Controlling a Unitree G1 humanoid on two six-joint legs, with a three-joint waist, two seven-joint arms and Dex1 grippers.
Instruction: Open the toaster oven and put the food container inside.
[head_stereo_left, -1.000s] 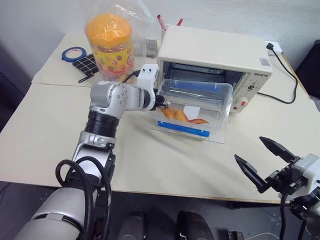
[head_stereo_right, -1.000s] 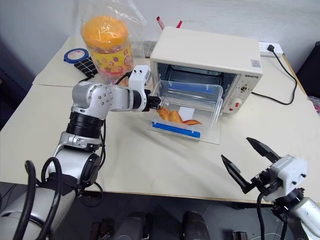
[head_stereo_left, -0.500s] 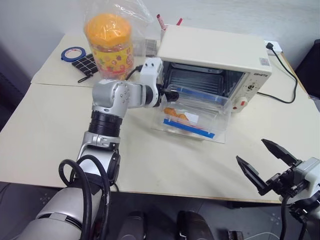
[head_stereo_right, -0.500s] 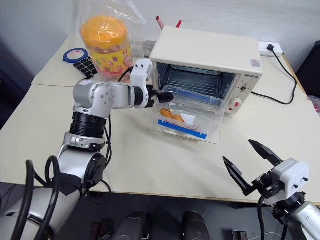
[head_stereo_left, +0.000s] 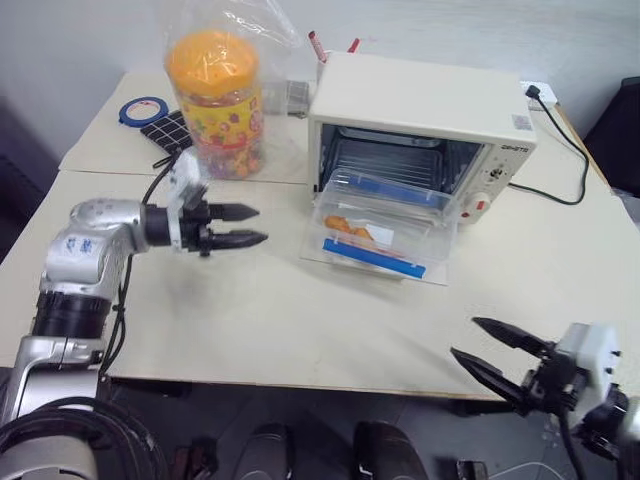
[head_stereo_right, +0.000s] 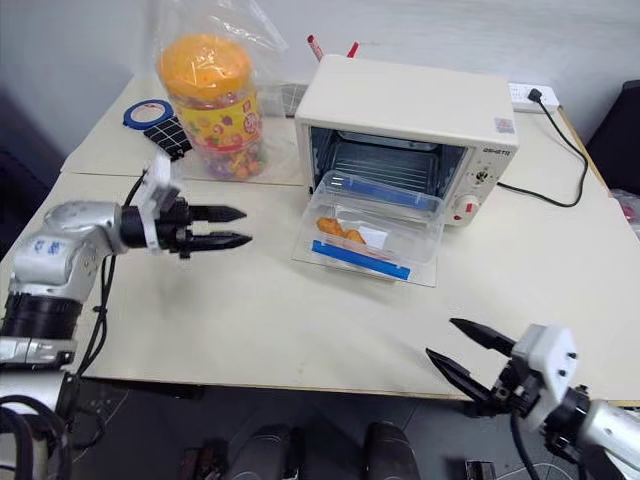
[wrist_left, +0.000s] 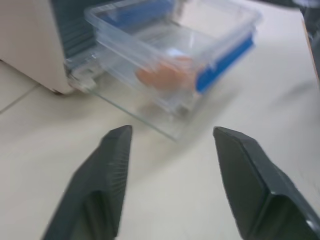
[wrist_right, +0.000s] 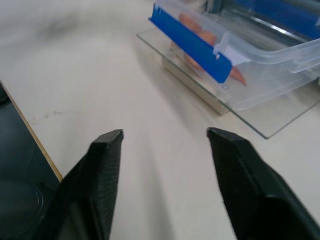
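Observation:
The cream-white toaster oven stands at the back of the table with its glass door dropped flat. The clear food container, with blue clips and orange food inside, rests on that door, its far end at the oven mouth. My left gripper hovers open and empty to the left of the door, pointing at the container, a hand's width away. My right gripper is open and empty above the table, just inside its front edge, right of the container.
An orange-lidded snack jar in a plastic bag stands just behind my left gripper. A blue tape roll and a dark flat item lie at the back left. The oven's black cord trails to the right.
My left gripper let go of the container and drew back to the left. The container, first held tilted, now lies flat on the door. My right gripper's fingers came closer together and sank slightly.

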